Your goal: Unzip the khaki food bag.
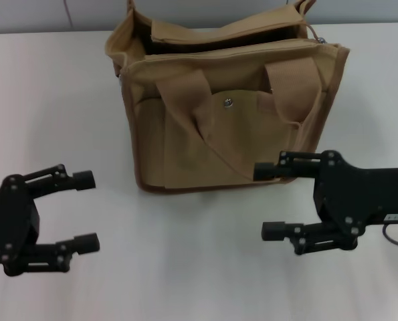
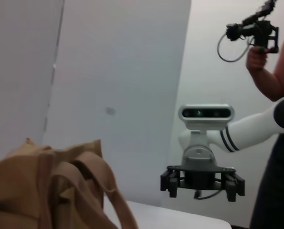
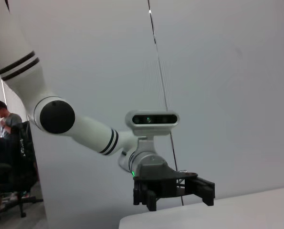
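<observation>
Head view alone: khaki food bag's [image 1: 225,114] open top.

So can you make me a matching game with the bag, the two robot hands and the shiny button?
Things:
1. khaki food bag
2. left tool
3. right tool
4. silver snap

Descriptions:
A. open, low over the table, on the robot's left side of the bag
B. on the front flap pocket
C. open, right in front of the bag's lower corner
D. standing on the white table, top gaping open

Pairs: 1-D, 2-A, 3-C, 4-B
</observation>
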Controlling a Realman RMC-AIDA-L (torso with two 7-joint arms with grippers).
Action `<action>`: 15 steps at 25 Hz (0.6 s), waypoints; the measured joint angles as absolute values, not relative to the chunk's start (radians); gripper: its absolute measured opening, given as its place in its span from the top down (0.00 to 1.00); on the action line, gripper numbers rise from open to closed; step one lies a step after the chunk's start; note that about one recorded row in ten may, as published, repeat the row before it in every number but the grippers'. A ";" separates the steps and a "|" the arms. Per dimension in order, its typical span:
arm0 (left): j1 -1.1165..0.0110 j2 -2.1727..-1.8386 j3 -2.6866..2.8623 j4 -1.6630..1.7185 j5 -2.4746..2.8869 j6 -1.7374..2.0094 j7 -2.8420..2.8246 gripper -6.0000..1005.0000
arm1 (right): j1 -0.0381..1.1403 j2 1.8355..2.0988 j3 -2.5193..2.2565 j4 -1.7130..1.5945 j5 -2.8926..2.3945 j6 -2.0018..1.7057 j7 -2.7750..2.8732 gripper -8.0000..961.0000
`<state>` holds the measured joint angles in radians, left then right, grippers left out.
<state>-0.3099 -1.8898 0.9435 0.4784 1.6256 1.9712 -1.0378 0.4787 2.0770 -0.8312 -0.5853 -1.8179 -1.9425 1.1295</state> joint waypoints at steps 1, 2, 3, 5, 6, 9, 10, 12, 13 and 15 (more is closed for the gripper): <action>-0.310 -1.892 0.945 0.483 1.630 1.971 -1.038 0.14 | 0.479 2.078 -0.832 -0.581 -1.820 -1.941 1.128 0.21; -0.311 -1.894 0.947 0.486 1.636 1.971 -1.038 0.14 | 0.479 2.078 -0.833 -0.577 -1.821 -1.939 1.127 0.19; -0.313 -1.895 0.948 0.489 1.642 1.971 -1.038 0.14 | 0.479 2.079 -0.833 -0.572 -1.821 -1.937 1.127 0.19; -0.316 -1.897 0.949 0.490 1.645 1.971 -1.041 0.14 | 0.481 2.079 -0.834 -0.566 -1.821 -1.935 1.127 0.19; -0.317 -1.898 0.949 0.490 1.647 1.971 -1.043 0.14 | 0.482 2.080 -0.834 -0.564 -1.821 -1.934 1.127 0.19; -0.318 -1.901 0.948 0.490 1.647 1.967 -1.049 0.14 | 0.486 2.080 -0.834 -0.557 -1.819 -1.927 1.127 0.19; -0.318 -1.902 0.947 0.490 1.647 1.967 -1.049 0.14 | 0.488 2.080 -0.834 -0.557 -1.819 -1.923 1.126 0.19; -0.318 -1.902 0.946 0.490 1.648 1.967 -1.049 0.14 | 0.493 2.082 -0.834 -0.554 -1.820 -1.914 1.126 0.19; -0.318 -1.902 0.945 0.490 1.648 1.967 -1.049 0.14 | 0.495 2.082 -0.834 -0.553 -1.821 -1.910 1.126 0.19; -0.319 -1.903 0.941 0.486 1.647 1.967 -1.049 0.14 | 0.500 2.083 -0.835 -0.547 -1.822 -1.905 1.126 0.19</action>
<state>-0.3187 -1.9025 0.9410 0.4861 1.6475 1.9674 -1.0490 0.4999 2.0831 -0.8346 -0.5470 -1.8223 -1.9053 1.1261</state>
